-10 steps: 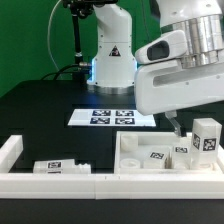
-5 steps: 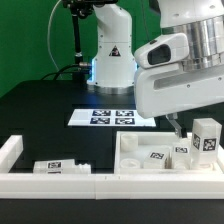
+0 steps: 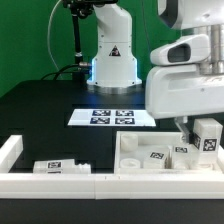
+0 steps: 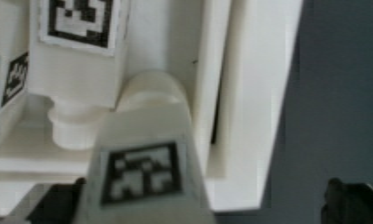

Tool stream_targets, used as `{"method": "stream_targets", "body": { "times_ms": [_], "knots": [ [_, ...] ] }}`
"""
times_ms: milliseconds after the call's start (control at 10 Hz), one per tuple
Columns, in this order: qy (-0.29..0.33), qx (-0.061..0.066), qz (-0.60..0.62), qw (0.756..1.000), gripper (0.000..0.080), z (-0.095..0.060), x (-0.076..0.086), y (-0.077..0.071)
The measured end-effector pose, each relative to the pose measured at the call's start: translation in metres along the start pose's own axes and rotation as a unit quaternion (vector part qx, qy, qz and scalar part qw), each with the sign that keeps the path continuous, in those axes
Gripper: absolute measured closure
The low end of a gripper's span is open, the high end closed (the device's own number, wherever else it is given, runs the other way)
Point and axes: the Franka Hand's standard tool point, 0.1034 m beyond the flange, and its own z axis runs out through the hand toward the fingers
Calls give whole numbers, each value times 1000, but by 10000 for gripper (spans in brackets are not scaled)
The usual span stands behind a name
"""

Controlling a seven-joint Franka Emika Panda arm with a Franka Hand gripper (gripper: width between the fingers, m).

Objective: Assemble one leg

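Wrist view: hand [image 4: 201,203] open, dark fingertips [image 4: 50,205] wide apart. Tagged leg [image 4: 147,165] between them, nearer one; contact unclear. Tray part [image 4: 254,60] beneath. Exterior view: upright leg [image 3: 207,138] at tray part [image 3: 130,150], exterior view's right, beside arm [image 3: 185,90]. Second leg [image 3: 55,166] flat on desk [image 3: 40,110], exterior view's left.

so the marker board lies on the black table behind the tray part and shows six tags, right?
Not quite: the marker board shows four tags, not six, as the exterior view shows. It does lie on the black table, behind the tray part.
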Motion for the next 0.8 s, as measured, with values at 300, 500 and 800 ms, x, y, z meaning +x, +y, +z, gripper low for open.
{"method": "stream_targets", "body": {
  "times_ms": [300, 500, 800],
  "knots": [
    [-2, 1, 2, 1000, 150, -2, 3, 4],
    [-2, 0, 3, 1000, 246, -2, 3, 4],
    [-2, 1, 12, 1000, 518, -2, 3, 4]
  ]
}}
